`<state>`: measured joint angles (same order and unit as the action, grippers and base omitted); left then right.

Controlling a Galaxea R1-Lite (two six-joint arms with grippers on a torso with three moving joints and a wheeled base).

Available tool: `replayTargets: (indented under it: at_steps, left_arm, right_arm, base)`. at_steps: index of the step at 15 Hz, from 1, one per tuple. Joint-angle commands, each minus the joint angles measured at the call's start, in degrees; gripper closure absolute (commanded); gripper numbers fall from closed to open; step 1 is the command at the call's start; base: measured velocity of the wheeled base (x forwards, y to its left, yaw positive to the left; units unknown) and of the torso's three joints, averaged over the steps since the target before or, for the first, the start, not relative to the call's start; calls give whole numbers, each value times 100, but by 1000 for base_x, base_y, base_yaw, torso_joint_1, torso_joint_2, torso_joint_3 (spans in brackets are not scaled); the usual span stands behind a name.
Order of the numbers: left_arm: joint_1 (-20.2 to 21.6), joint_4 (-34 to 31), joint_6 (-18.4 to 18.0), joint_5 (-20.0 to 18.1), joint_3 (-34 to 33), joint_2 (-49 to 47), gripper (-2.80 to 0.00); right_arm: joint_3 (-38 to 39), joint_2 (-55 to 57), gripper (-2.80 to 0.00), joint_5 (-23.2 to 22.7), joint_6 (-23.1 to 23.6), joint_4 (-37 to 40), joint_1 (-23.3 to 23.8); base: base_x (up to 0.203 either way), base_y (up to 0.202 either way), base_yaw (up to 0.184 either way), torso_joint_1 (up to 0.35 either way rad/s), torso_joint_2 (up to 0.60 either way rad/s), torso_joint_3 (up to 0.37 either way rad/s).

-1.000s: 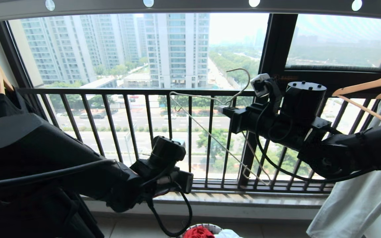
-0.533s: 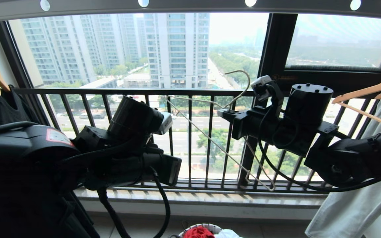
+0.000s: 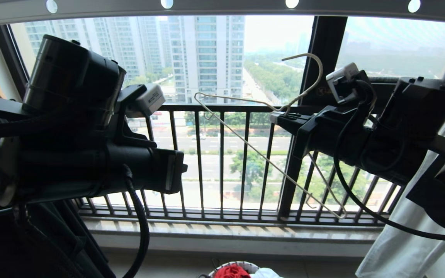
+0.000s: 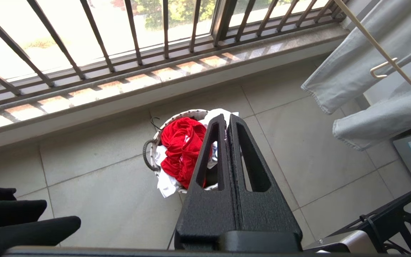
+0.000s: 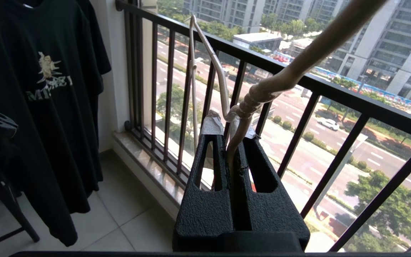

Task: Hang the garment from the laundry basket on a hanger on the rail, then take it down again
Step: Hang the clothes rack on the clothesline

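Right gripper (image 5: 232, 141): I am clamping the thin off-white wire hanger (image 3: 263, 154) at its twisted neck.
Left gripper (image 4: 227, 121): I am holding it closed, empty, above the red T-shirt (image 4: 182, 150) lying in the round white mesh basket (image 4: 153, 151).

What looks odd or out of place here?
The hanger is bare and tilted, pinched at its neck by the right gripper, below the rail. The red garment lies crumpled in the laundry basket.

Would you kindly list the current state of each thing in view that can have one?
hanger: bare, off the rail, clamped at its neck.
right gripper: shut on the hanger.
left gripper: shut, empty, above the basket.
garment: crumpled in the laundry basket.
rail: nothing hooked on the visible stretch.
black shirt: hanging.
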<state>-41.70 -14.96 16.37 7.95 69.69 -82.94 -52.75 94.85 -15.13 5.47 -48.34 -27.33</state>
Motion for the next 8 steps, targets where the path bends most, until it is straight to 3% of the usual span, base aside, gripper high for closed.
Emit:
replayTargets:
  at_steps: [1,8]
  left_arm:
    - [-12,-16,15,-29,18,276,0]
    - [-121,-173,24,-50,91,605,0]
  right_arm:
    - [0,-483,0,20,0,122,-9]
    - [-220,-622,0,693,22,177,-176]
  base:
    - [0,0,0,0,0,0]
    - [0,0,0,0,0,0]
